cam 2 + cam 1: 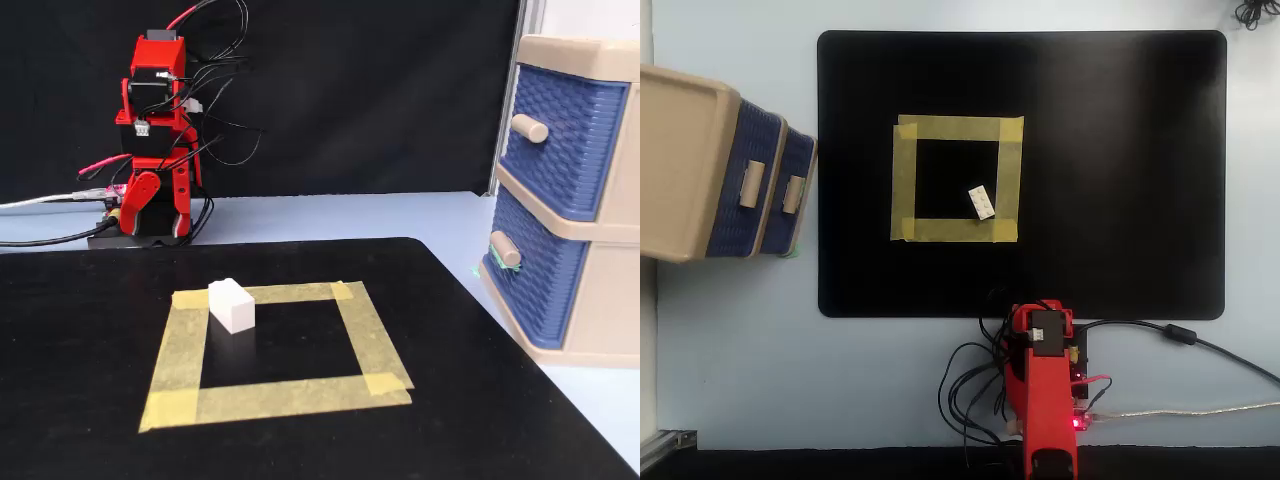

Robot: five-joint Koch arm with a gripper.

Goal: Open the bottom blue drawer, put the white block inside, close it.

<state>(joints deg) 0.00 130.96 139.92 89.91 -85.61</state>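
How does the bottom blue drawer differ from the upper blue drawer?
The bottom blue drawer sits lower in the beige cabinet than the upper blue drawer. Both are dark blue, woven-textured, look closed, and carry one small beige handle each.

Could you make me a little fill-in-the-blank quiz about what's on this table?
1. The tiny white rectangular block lies inside a square of ____ tape.
2. The beige plastic cabinet has ____ dark blue woven-textured drawers.
3. The mat under the tape is ____.
4. The bottom blue drawer is ____, its small beige handle untouched.

Missing words: yellow; two; black; closed
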